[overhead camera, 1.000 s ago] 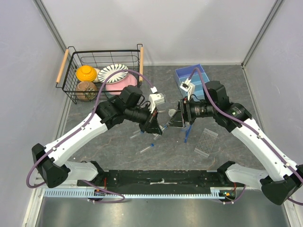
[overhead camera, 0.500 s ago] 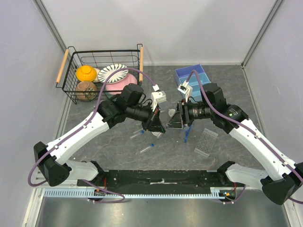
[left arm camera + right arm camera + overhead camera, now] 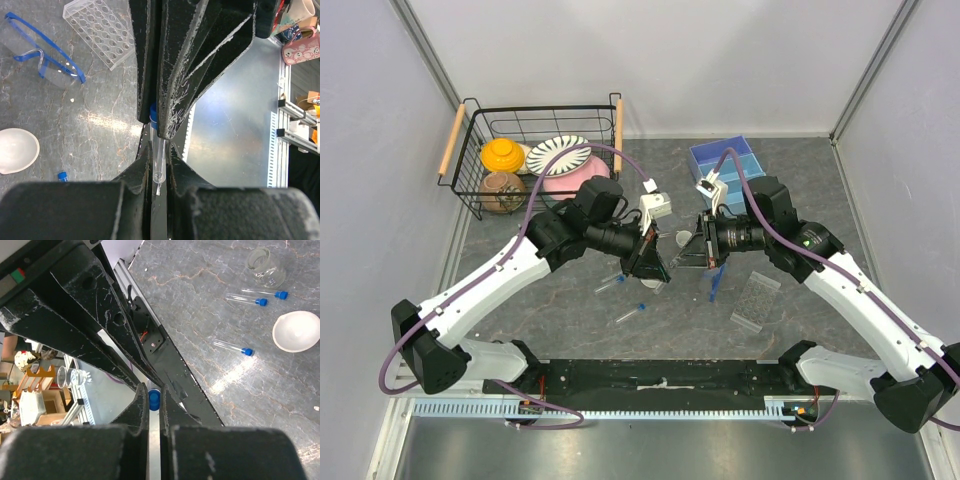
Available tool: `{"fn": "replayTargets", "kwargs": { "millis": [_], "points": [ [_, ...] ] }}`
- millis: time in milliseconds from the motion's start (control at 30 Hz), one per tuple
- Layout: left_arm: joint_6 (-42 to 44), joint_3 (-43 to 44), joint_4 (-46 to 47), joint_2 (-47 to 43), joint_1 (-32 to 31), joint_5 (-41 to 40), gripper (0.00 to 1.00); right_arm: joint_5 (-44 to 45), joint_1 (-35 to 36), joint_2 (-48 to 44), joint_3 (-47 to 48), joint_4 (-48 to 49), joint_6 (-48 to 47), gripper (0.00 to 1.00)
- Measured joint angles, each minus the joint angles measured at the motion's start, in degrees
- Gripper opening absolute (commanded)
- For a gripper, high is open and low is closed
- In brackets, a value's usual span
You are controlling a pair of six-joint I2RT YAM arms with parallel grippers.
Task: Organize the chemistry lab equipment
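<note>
One light, slick, likely brittle blue-capped tube [image 3: 157, 150] is pinched by left claw [image 3: 159, 167] at mid-body, right claw [image 3: 154, 401] at its sturdier cap.

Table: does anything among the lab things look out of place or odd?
Yes. Three blue-capped tubes lie loose and scattered flat on the table, none in the clear rack, whose visible holes look empty. Another tube is pinched between the left gripper and the right gripper.
</note>
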Motion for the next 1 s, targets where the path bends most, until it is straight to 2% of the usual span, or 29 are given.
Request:
{"fn": "replayTargets", "kwargs": {
  "millis": [67, 100, 133, 200, 233, 300, 333, 500, 600, 767, 867, 1000],
  "points": [
    [0.00, 0.04, -0.04, 0.00, 0.00, -0.04, 0.04, 0.37, 0.04, -0.04, 0.00, -0.02, 0.00, 0.00],
    [0.00, 0.07, -0.04, 0.00, 0.00, -0.13, 0.13, 0.57, 0.09, -0.07, 0.00, -0.02, 0.02, 0.00],
    [-0.02, 0.07, -0.09, 0.00, 0.00, -0.17, 0.40, 0.72, 0.20, -0.13, 0.00, -0.02, 0.02, 0.00],
    [0.09, 0.28, -0.31, 0.00, -0.02, -0.44, 0.58, 1.14, 0.31, -0.24, 0.00, 0.00, 0.00, 0.00],
    [-0.28, 0.61, -0.57, 0.02, -0.02, -1.16, 0.79, 1.29, 0.39, -0.31, 0.02, 0.00, -0.02, 0.00],
    [-0.37, 2.34, -1.75, 0.35, -0.04, -2.78, 0.97, 2.14, 0.92, -0.35, 0.15, -0.46, -0.24, 0.00],
    [-0.63, 3.63, -2.56, 0.46, -0.07, -3.61, 0.99, 3.04, 1.18, -0.31, 0.52, -1.31, -0.57, 0.00],
    [-0.85, 12.46, -7.87, 0.48, -0.07, -10.86, 1.00, 12.72, 1.33, 0.79, 5.66, -6.67, -3.43, 0.00],
    [-0.96, 15.21, -10.80, -0.11, -0.07, -17.44, 1.00, 23.78, 1.29, 2.01, 9.55, -10.69, -5.22, 0.00],
    [-1.81, 13.33, -15.45, -2.01, -0.04, -28.59, 0.99, 47.67, -0.33, 3.43, 12.15, -17.03, -5.75, 0.00],
    [-2.56, 9.70, -16.63, -4.42, -0.04, -32.54, 0.98, 58.23, -2.99, 3.19, 10.82, -18.67, -4.37, 0.00],
    [-3.63, 3.76, -16.24, -9.27, -0.07, -35.06, 0.98, 68.35, -7.37, 1.57, 4.31, -18.80, 0.13, 0.00]
  ]
}}
